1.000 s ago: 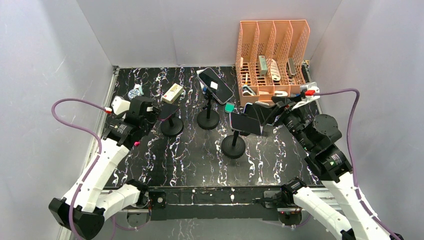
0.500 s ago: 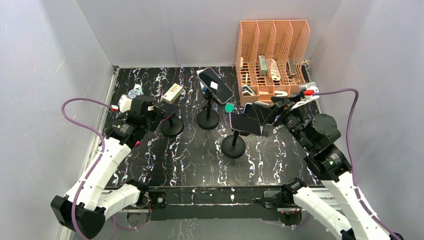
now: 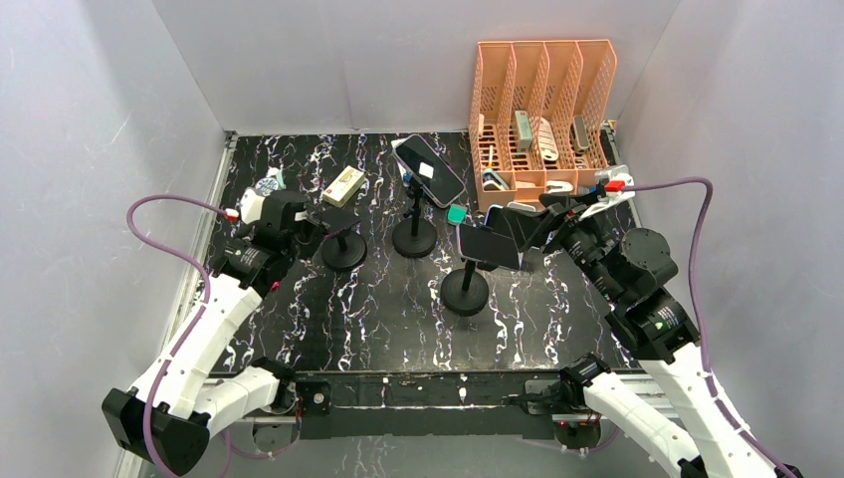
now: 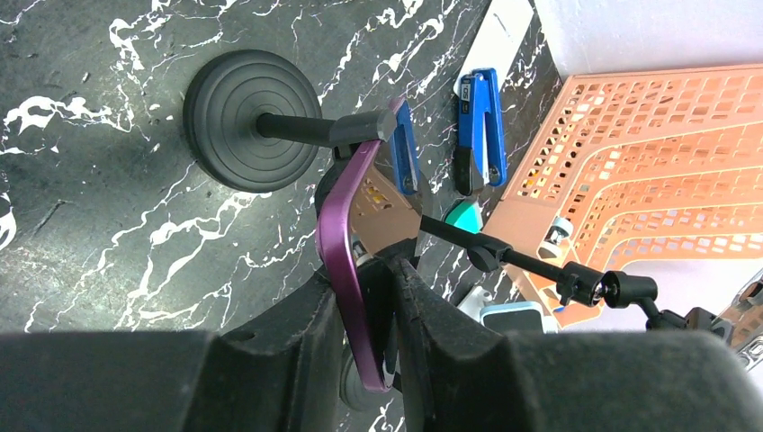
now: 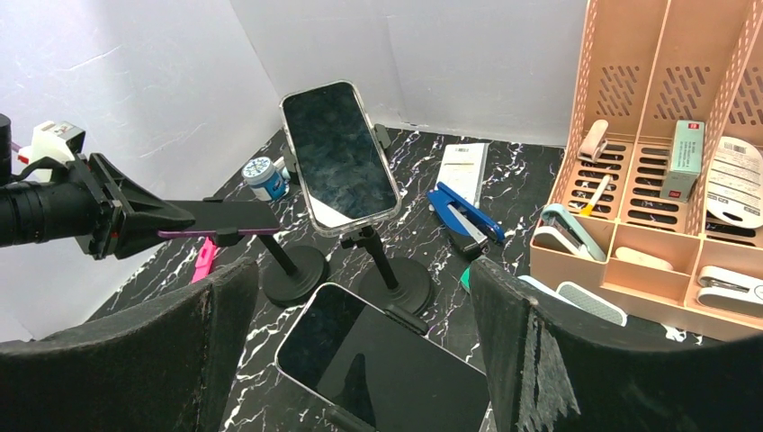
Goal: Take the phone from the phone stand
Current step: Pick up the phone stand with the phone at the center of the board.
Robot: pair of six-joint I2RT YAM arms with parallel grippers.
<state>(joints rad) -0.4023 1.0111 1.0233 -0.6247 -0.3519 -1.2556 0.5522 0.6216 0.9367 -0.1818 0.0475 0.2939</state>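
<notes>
Three black stands each carry a phone. A purple phone [image 4: 342,234] lies flat on the left phone stand [image 3: 343,251], and my left gripper [image 4: 364,270] is shut on its near edge; from above this gripper [image 3: 314,221] sits at the phone's left end. A dark phone [image 5: 387,369] on the front right stand [image 3: 465,289] lies between the wide fingers of my right gripper [image 5: 360,279], which is open and not touching it. A clear-cased phone [image 3: 429,169] tilts on the middle stand [image 3: 414,237].
An orange file organiser [image 3: 542,110] with small items fills the back right. A blue stapler [image 4: 479,126], a white box [image 3: 343,185], a teal object [image 3: 457,213] and a small jar [image 3: 269,184] lie on the black marbled table. Grey walls enclose the table.
My left gripper has moved right onto the purple phone's end and its fingers have closed on the edge. The right arm has not moved.
</notes>
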